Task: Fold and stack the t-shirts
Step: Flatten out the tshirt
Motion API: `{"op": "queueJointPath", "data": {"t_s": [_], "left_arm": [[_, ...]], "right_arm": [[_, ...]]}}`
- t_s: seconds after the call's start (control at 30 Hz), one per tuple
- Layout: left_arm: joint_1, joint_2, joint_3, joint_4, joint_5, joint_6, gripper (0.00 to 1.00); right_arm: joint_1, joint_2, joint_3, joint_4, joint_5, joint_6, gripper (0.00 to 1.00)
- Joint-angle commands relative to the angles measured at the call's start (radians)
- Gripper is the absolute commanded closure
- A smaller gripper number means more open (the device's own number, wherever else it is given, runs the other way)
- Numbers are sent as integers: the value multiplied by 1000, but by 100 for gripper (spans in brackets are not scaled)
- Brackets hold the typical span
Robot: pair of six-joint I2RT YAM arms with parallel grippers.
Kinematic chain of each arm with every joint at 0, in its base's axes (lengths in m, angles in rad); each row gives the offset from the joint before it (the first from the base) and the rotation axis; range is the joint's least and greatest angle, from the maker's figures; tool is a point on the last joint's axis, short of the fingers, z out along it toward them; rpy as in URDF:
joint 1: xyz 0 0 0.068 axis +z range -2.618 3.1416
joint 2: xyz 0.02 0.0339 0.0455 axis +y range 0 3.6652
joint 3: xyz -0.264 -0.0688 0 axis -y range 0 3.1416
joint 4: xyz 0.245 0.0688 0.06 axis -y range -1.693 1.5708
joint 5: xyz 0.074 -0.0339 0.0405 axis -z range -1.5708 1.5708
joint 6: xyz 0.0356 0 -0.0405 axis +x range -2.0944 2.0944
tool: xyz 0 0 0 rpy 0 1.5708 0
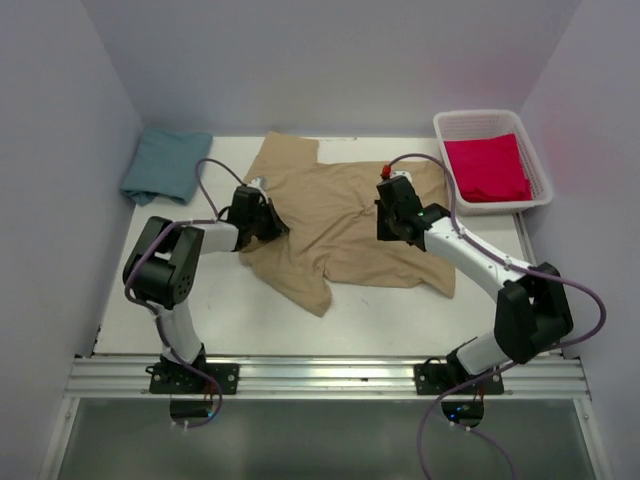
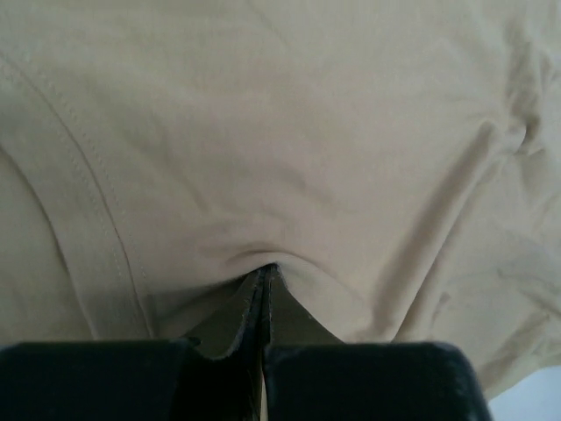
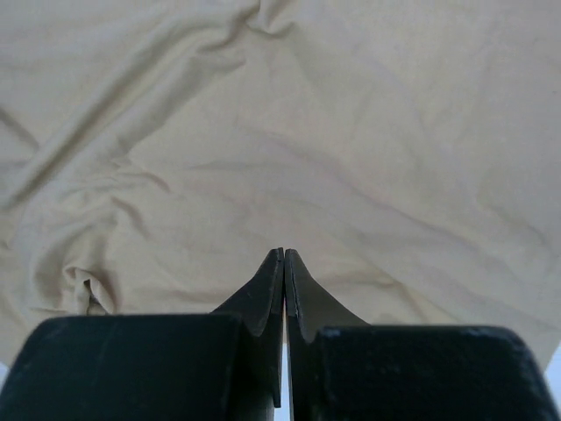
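Jaws first: both pairs are shut, no gap showing between the tips.

Far left, in the back corner of the table (image 1: 380,310), the teal shirt (image 1: 165,165) sits in a rough folded bundle, well apart from everything else.

Next over, the left gripper (image 1: 262,212) (image 2: 266,279) is down at the left edge of the tan shirt (image 1: 340,220) (image 2: 289,132) (image 3: 289,132). On the left wrist view the cloth puckers right into the closed tips, so it's pinching a small fold, with a stitched hem running just to the left of it.

The tan shirt itself is spread out across the middle of the table, pretty wrinkled, with one sleeve pointing toward the near edge and another part reaching the back.

The right gripper (image 1: 392,218) (image 3: 283,256) is over the shirt's right side. Its tips are pressed together above the cloth, with no fold showing between them.

Far right at the back, the white basket (image 1: 545,185) holds the red-pink shirt (image 1: 487,168), folded flat inside it.
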Motion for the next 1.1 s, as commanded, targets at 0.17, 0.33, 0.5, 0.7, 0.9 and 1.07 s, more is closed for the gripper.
{"op": "queueJointPath", "data": {"t_s": [0.17, 0.33, 0.5, 0.7, 0.9, 1.07], "left_arm": [[38, 201, 249, -17, -41, -22, 100], [130, 310, 402, -69, -16, -22, 100], [210, 396, 481, -52, 36, -19, 100], [246, 433, 489, 1, 181, -38, 100], [244, 300, 355, 1, 197, -27, 100], [244, 187, 237, -3, 185, 11, 100]], "right_arm": [[3, -118, -68, -60, 101, 36, 100], [3, -118, -143, -63, 131, 77, 100], [1, -79, -164, -63, 154, 108, 100], [-1, -61, -170, -31, 187, 102, 100], [-22, 69, -121, 26, 154, 100, 100], [-37, 195, -94, 60, 123, 122, 100]]}}
